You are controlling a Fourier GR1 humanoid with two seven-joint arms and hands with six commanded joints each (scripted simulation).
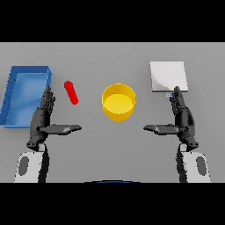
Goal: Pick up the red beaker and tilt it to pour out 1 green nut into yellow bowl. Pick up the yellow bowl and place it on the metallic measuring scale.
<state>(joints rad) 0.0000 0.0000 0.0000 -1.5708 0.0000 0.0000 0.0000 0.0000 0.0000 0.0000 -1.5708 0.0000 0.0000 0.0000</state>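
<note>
Red beaker (70,92) is standing upright on the grey table (110,57), showing as a slim red cylinder with its upper end toward eleven o'clock; nothing is touching it, and whether it holds a nut cannot be told. Nearest the lower edge, the left hand (42,118) is hovering at about eight o'clock from the table's middle, palm turned inward, its fingers lying straight and pressed together toward twelve o'clock while its thumb is sticking out toward three o'clock, gripping nothing. The right hand (183,117) is mirroring it at about four o'clock, fingers straight and together toward twelve, thumb reaching toward nine, also gripping nothing. Between the two hands and a little farther off, the yellow bowl (118,102) is sitting upright near the middle, its inside looking bare, well apart from both thumbs. The beaker is resting at nine o'clock from the bowl, just beyond the left fingertips. Farther left, a blue tray (14,82) is sitting at the nine o'clock edge. Farthest, at about two o'clock, the metallic measuring scale (168,75) is lying flat, just beyond the right fingertips.
</note>
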